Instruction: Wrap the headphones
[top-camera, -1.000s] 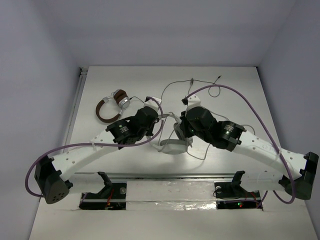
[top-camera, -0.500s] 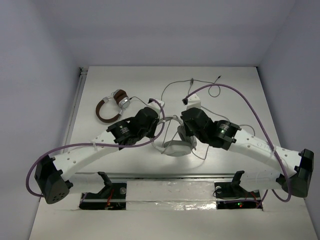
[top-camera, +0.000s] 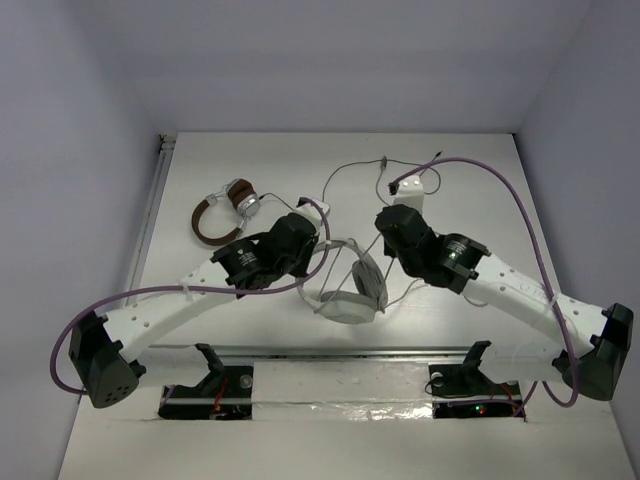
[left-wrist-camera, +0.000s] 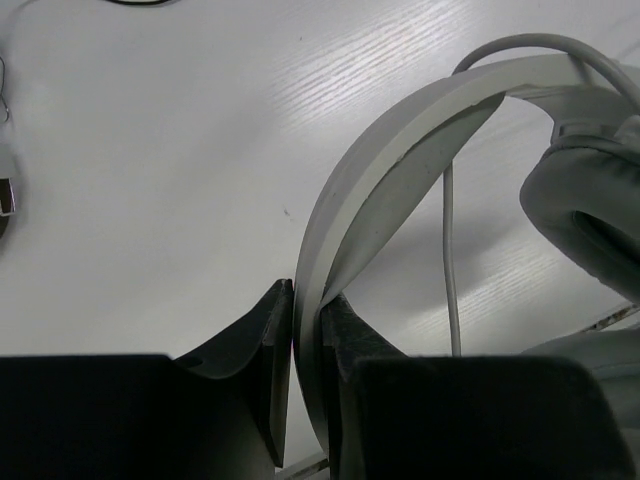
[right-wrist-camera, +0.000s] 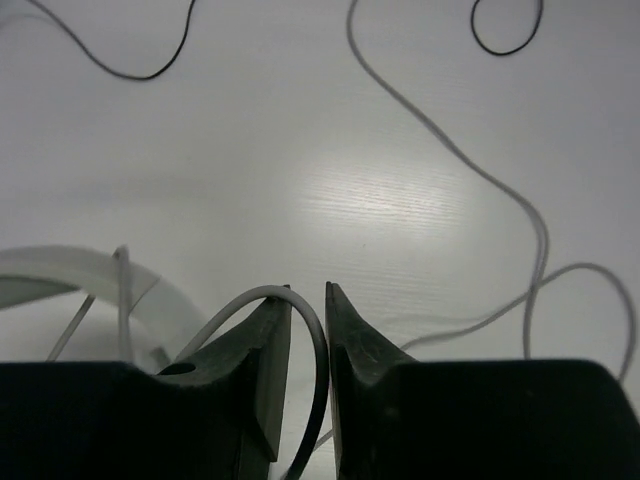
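Observation:
The white headphones (top-camera: 350, 292) are held above the table between my two arms, with their thin grey cable (top-camera: 340, 172) trailing toward the far side. My left gripper (left-wrist-camera: 308, 325) is shut on the broad headband (left-wrist-camera: 400, 140); in the top view it (top-camera: 325, 252) is at the headband's left end. An ear cup (left-wrist-camera: 590, 210) shows at the right of the left wrist view. My right gripper (right-wrist-camera: 307, 292) is open a little. A loop of the grey cable (right-wrist-camera: 322, 350) lies over its left finger and hangs loose between the jaws. In the top view the right gripper (top-camera: 384, 228) is just right of the headphones.
Smaller brown-cupped headphones (top-camera: 222, 210) lie at the back left, beside my left arm. A thin black cable (top-camera: 430, 180) with a plug (top-camera: 384, 162) curls at the far middle of the table. More grey cable (right-wrist-camera: 470, 170) snakes over the table ahead of the right gripper.
The right gripper's jaws have parted and it has drawn back to the right and farther away from the headphones. The headphones have turned slightly. The left gripper keeps its hold.

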